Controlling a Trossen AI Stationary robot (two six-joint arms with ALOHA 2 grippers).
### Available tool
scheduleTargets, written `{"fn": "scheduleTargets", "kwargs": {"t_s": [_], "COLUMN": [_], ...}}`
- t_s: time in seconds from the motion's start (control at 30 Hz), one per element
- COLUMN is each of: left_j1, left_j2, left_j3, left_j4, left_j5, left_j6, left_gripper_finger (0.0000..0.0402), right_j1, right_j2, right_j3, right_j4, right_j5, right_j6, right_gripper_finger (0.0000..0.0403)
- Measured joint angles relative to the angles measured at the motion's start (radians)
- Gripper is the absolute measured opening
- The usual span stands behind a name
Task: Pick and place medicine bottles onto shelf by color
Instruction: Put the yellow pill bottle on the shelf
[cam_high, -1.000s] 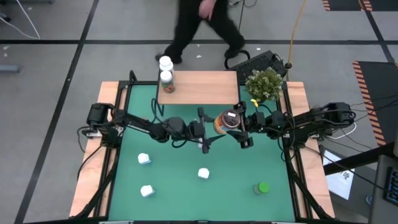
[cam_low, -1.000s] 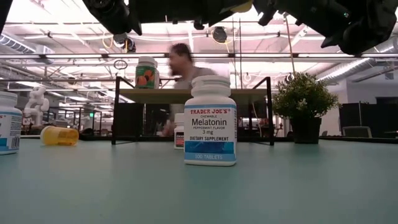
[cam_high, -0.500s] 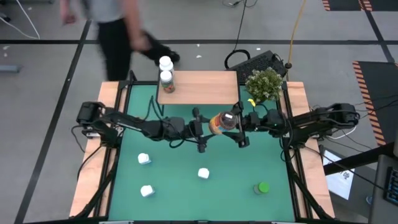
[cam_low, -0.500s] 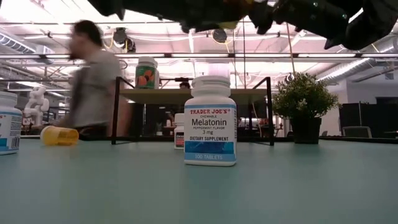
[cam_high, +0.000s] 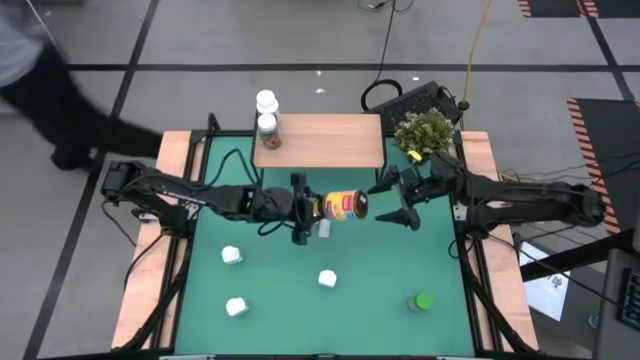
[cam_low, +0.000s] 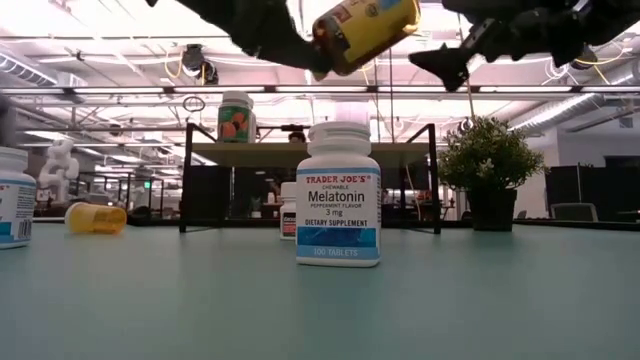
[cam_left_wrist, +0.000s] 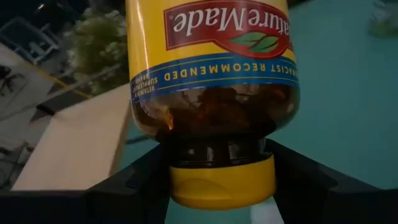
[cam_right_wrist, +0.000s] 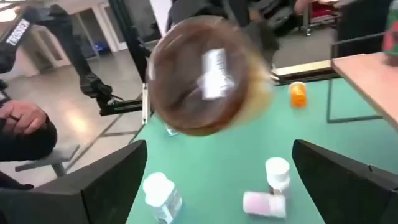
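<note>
The amber-brown bottle (cam_high: 343, 206) with a yellow lid lies level in the air above the table's middle, in front of the wood-topped shelf (cam_high: 330, 142). My left gripper (cam_high: 316, 207) is shut on it. My right gripper (cam_high: 396, 201) is open and stands a little to the bottle's right, facing its base (cam_right_wrist: 202, 74), touching nothing. Two white-capped bottles (cam_high: 267, 115) stand on the shelf's left end. White bottles (cam_high: 232, 255) (cam_high: 327, 279) (cam_high: 236, 306) and a green one (cam_high: 421, 301) rest on the green table. My left gripper pinches the bottle at its yellow lid (cam_left_wrist: 222, 183), one finger (cam_left_wrist: 140, 183) on each side of the lid and neck. The fingers come level from the table's left, along the bottle. The bottle is lifted clear, lying on its side with its base toward the right arm.
A potted plant (cam_high: 425, 133) stands at the table's far right corner beside the shelf. A Melatonin bottle (cam_low: 338, 195) and an orange bottle (cam_low: 96, 218) on its side show in the low view. A person (cam_high: 50, 90) moves past the table's far left corner.
The bottle has passed from my right gripper to my left. The left gripper took hold of the lid end and carried the bottle a little toward the table's left; the right gripper let go and drew back toward the right edge. The person walked from behind the shelf toward the left.
</note>
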Motion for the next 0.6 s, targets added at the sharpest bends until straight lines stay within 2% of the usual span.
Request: {"fn": "scheduleTargets", "kwargs": {"t_s": [0.1,0.23,0.33,0.43,0.5,0.6], "left_j1": [-0.001,0.000,0.001,0.000,-0.002,-0.002], "left_j2": [0.002,0.013,0.031,0.061,0.088,0.140], "left_j3": [0.000,0.000,0.000,-0.001,0.001,-0.001], "left_j4": [-0.109,-0.170,-0.162,-0.171,-0.155,-0.138], "left_j5": [0.073,0.083,0.081,0.083,0.084,0.086], "left_j6": [0.042,0.034,0.035,0.088,0.140,0.223], "left_gripper_finger": [0.0226,0.0218,0.0221,0.0225,0.0224,0.0219], "right_j1": [-0.007,-0.007,-0.007,-0.007,-0.006,-0.004], "right_j2": [-0.025,0.002,0.061,0.133,0.172,0.219], "right_j3": [0.002,0.003,0.013,0.089,0.160,0.265], "right_j4": [-0.004,0.002,-0.029,-0.170,-0.283,-0.393], "right_j5": [0.055,0.178,0.166,0.081,0.045,0.080], "right_j6": [-0.022,0.000,0.097,0.192,0.197,0.138], "right_gripper_finger": [0.0392,0.0391,0.0391,0.0391,0.0391,0.0391]}}
